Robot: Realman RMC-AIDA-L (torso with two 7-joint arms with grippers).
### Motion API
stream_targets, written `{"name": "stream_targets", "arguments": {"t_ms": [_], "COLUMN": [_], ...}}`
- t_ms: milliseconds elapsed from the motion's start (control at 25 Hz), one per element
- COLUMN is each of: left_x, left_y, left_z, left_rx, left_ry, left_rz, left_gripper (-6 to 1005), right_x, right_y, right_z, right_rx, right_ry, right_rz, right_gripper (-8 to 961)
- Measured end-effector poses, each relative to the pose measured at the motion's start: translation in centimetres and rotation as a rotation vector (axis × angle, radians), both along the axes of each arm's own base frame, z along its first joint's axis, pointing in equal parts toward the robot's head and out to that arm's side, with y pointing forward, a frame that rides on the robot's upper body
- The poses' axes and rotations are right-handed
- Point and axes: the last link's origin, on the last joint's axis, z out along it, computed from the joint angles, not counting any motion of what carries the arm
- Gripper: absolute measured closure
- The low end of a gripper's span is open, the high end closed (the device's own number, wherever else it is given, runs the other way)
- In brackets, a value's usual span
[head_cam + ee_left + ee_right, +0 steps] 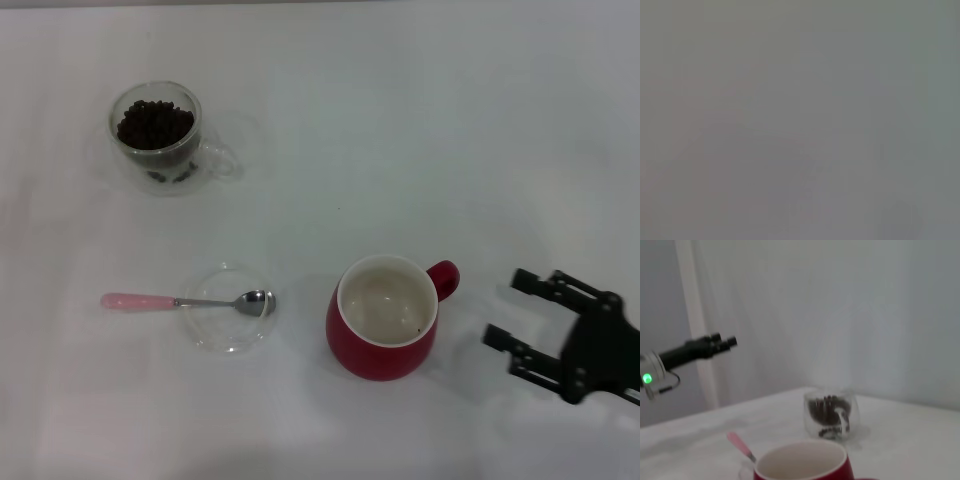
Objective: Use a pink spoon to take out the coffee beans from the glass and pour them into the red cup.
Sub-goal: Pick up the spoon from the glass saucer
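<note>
White table point(400, 120) with all four items laid out, scooping already over. My right gripper point(512, 310) hovers released beside the red cup point(381, 330), which looks empty apart from one dark speck. My left gripper point(722, 343) hangs off to the side; its state I cannot tell. Pink spoon point(185, 300) rests across a clear dish point(228, 308). Coffee beans point(155, 124) fill the glass point(158, 140), well apart. Only withdrawing the arm remains: grasp, scoop, pour are done.
</note>
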Motion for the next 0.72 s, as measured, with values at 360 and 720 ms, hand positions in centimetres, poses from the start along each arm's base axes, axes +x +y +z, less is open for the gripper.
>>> {"name": "stream_targets", "arguments": {"t_ms": [360,720], "left_x": [1.0,3.8], "left_y": [-2.6,-5.9], "left_z": [-1.5,-5.2], "left_rx": [-0.095,-0.149], "left_ry": [-0.242,-0.687], "left_rz": [-0.120,-0.217], "left_gripper": [124,124], "right_x": [-0.8,-0.3], "right_y": [-1.8,0.3], "right_z": [6.3,12.8], "right_rx": [0.139,0.501], "right_ry": [0.161,0.186], "right_rz": [0.118,0.134], "right_gripper": [208,211]}}
